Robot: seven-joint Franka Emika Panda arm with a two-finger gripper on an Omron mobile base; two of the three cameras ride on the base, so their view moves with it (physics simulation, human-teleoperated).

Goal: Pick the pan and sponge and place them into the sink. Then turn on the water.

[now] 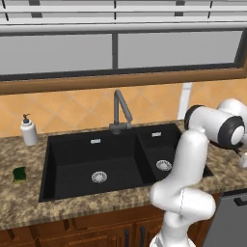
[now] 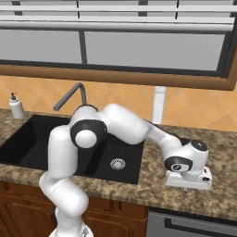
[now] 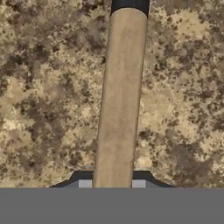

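The pan's tan handle [image 3: 120, 100] runs straight up the hand view, and its black stem [image 3: 130, 5] starts at the top edge. My gripper [image 3: 112, 183] is shut on the handle near its end, with a fingertip pressed against each side. From the right base view the hand [image 2: 189, 178] is low over the counter, to the right of the sink [image 2: 18, 143], and it hides the pan's bowl. The sponge [image 1: 19, 173] lies on the counter left of the black double-basin sink [image 1: 72, 159]. No stream falls from the faucet [image 1: 120, 113].
A white soap dispenser [image 1: 29, 131] stands at the back left of the counter. The speckled granite counter [image 3: 43, 87] surrounds the handle. The gooseneck faucet [image 2: 71, 97] rises behind the sink's left basin. A dishwasher front [image 2: 194, 227] sits below the counter on the right.
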